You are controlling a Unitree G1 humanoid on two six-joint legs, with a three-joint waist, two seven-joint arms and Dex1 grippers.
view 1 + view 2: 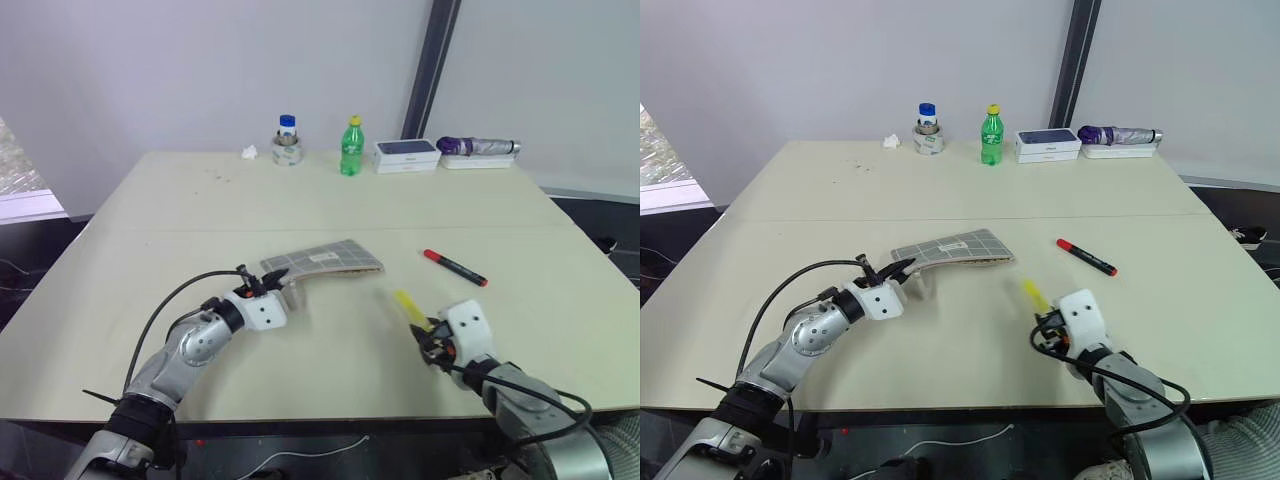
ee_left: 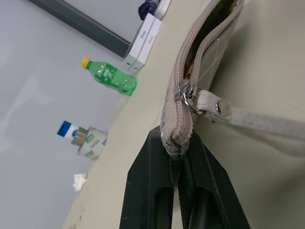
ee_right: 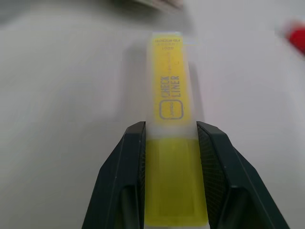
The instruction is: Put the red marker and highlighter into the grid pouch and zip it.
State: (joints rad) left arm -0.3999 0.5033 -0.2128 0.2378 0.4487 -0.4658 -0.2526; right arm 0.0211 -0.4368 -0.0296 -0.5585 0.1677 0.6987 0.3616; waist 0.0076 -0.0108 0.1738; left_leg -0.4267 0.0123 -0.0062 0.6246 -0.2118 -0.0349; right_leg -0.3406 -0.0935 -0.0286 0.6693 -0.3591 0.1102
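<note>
One grid pouch (image 1: 325,260), one red marker (image 1: 455,267) and one highlighter (image 1: 409,307) lie in play on the table (image 1: 150,250). The left gripper (image 2: 180,157) has its two fingers pinched together on the zipper end of the pouch, holding that corner up off the table while the far end rests on the surface; the zipper is open along the top and its pull cord (image 2: 252,121) hangs beside the fingers. The right gripper (image 3: 171,176) clamps the highlighter between its two fingers, the pen sticking out ahead of it just right of the pouch. The marker lies flat on the table, beyond the right gripper and apart from the pouch. Along the far edge stand one green bottle (image 1: 351,146), one blue-capped jar (image 1: 287,139), one crumpled tissue (image 1: 249,152), three white boxes (image 1: 407,153) and one folded umbrella (image 1: 478,146), all well away from the arms.
</note>
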